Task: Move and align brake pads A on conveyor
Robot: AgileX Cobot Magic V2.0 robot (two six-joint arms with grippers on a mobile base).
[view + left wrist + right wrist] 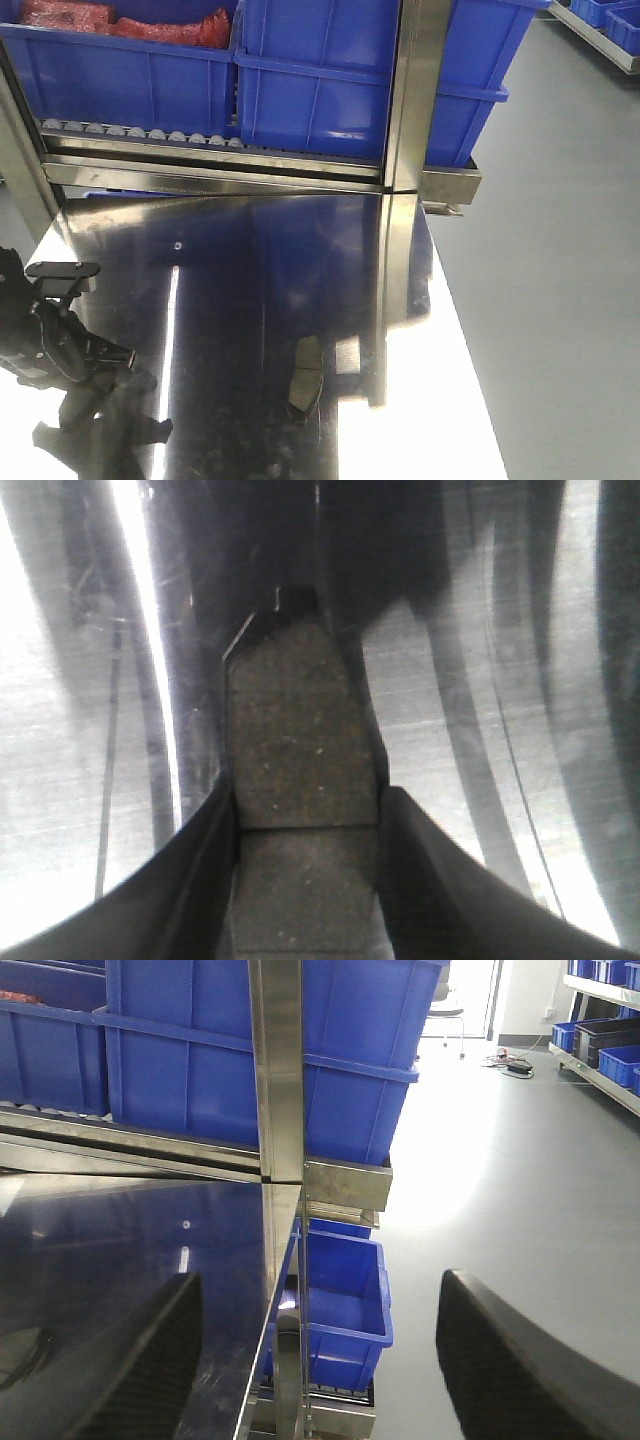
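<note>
Two brake pads (300, 730) showing, two grippers
Left gripper (307, 798) is pinching one narrow on the steel tabletop (60, 780); right gripper (320, 1280) is hanging spread wide, gripping nothing.

Brake pad (300, 710) between fingers of left end effector (307, 795), second brake pad (305, 385) on tabletop (250, 260), bins (330, 80) behind.

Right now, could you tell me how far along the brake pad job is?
Nothing looks finished: no view shows both pads aligned on the conveyor. In hand: the left gripper hugs one brake pad between its fingers; the right gripper is open and empty. To do: a second pad lies on the steel tabletop, and both pads need moving and aligning.
</note>
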